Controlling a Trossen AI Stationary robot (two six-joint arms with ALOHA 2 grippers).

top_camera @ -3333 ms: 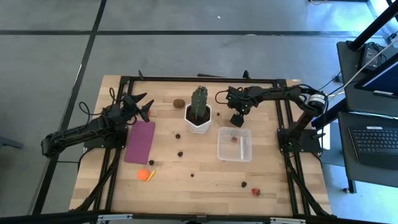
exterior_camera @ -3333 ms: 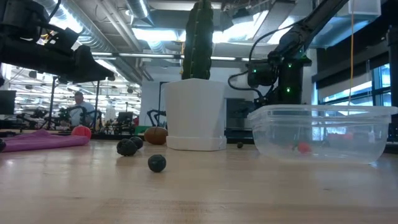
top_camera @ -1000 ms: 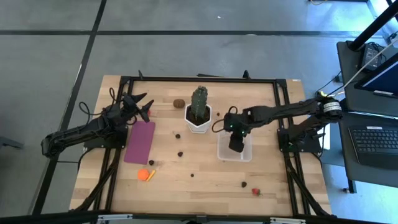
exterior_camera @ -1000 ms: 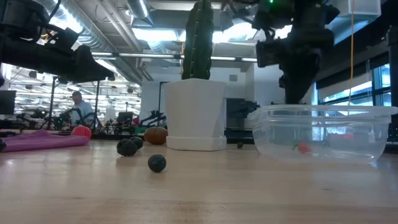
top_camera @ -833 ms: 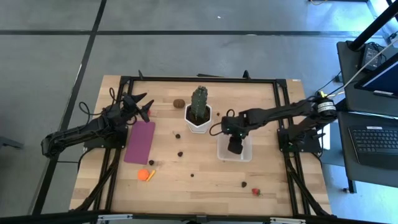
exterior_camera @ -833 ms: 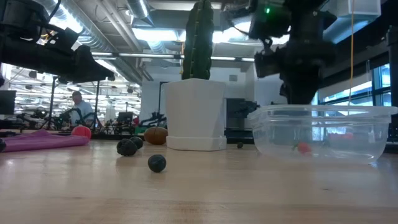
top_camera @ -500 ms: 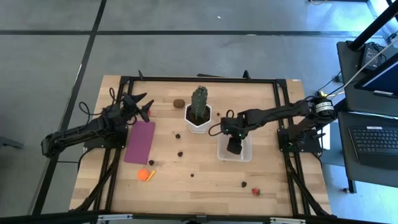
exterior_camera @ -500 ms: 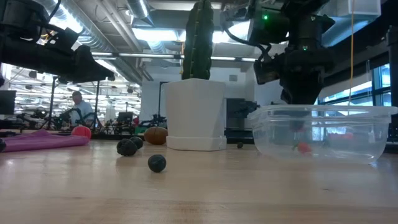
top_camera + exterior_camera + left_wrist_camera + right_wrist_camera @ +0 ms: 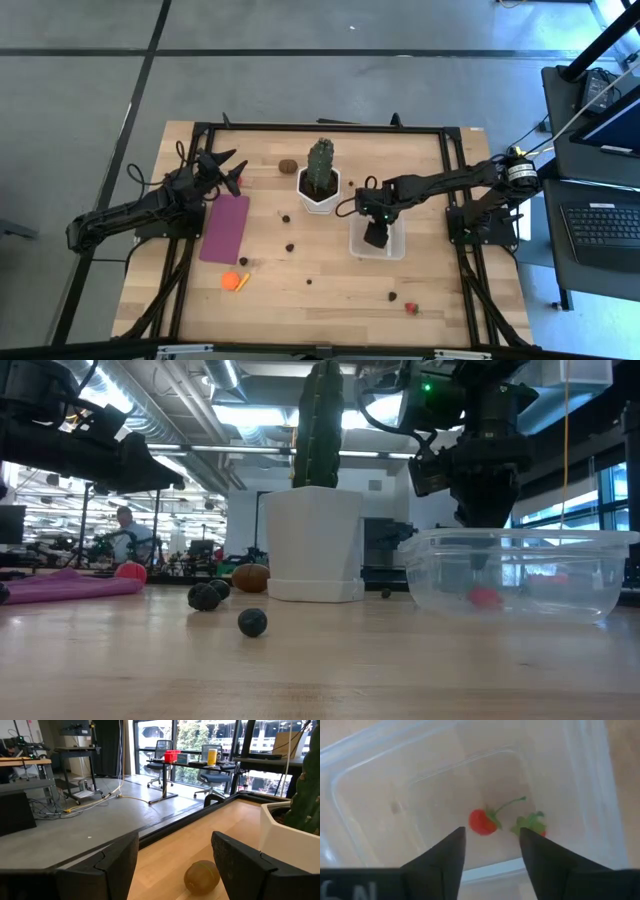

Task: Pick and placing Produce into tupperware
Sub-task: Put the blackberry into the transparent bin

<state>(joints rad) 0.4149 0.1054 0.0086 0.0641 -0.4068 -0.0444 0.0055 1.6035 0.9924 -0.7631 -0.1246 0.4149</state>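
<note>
The clear tupperware (image 9: 392, 243) sits right of the cactus pot. My right gripper (image 9: 491, 832) hangs open over it, fingers pointing down, touching nothing. Two small red pieces lie on the box floor: one (image 9: 482, 821) below the gap, the other (image 9: 538, 829) half hidden by a finger. In the low view a red blur (image 9: 485, 597) shows inside the box. My left gripper (image 9: 230, 172) waits open near the table's far left, facing the brown kiwi (image 9: 202, 876). Dark berries (image 9: 290, 246), an orange piece (image 9: 232, 281) and a red piece (image 9: 411, 308) lie on the table.
The cactus in its white pot (image 9: 319, 188) stands just left of the tupperware, close to the right arm. A purple mat (image 9: 225, 227) lies near the left arm. Dark berries (image 9: 252, 622) are scattered mid-table. The black frame rails (image 9: 320, 127) border the table.
My right gripper has moved from just past the tupperware's far edge to over the box. In the low view the red spot inside the box has become larger and blurred, and a second red piece now lies beside the first on the box floor.
</note>
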